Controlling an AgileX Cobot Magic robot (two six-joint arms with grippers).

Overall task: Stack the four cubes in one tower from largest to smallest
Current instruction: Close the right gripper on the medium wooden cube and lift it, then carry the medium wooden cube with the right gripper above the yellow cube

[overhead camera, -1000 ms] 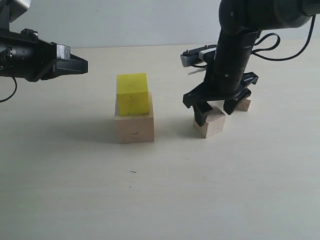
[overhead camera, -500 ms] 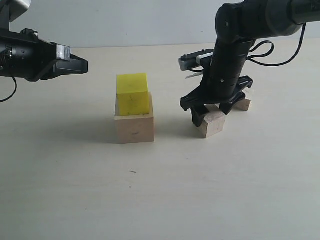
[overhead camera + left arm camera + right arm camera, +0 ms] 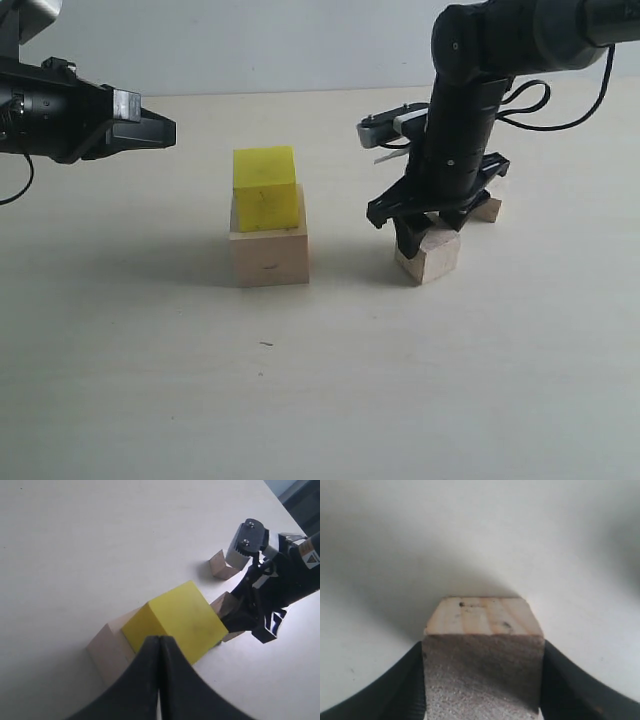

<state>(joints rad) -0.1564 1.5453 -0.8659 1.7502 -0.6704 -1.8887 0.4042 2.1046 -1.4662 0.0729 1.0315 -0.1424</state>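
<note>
Right gripper (image 3: 427,230) points straight down, its jaws pressed against two opposite faces of the medium wood cube (image 3: 432,260). This cube sits low at the table (image 3: 300,400), right of the stack. The stack consists of the yellow cube (image 3: 265,188), slightly askew, on the large wood cube (image 3: 270,256). The small wood cube (image 3: 488,210) lies just behind the right arm. Left gripper (image 3: 155,132) hovers left of the stack, jaws pressed together, holding nothing.
</note>
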